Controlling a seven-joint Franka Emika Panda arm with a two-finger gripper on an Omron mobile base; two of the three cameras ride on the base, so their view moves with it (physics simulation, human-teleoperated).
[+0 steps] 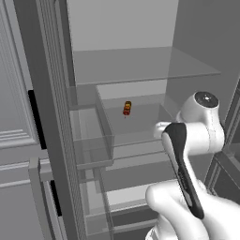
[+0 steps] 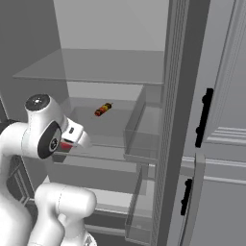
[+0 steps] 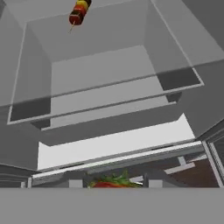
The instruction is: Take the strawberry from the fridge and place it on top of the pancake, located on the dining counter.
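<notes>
behind the strawberry (image 3: 109, 184), a skewer (image 3: 79, 12)

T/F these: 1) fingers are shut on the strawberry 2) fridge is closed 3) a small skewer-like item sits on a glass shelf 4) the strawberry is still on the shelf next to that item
1) True: the gripper has its fingers shut on the strawberry, red with green leaves between them.
2) False: the fridge is open, its pale interior and glass shelf showing.
3) True: the small orange-brown and yellow item lies on a glass shelf.
4) False: the strawberry is at the fingers, apart from that item.
</notes>
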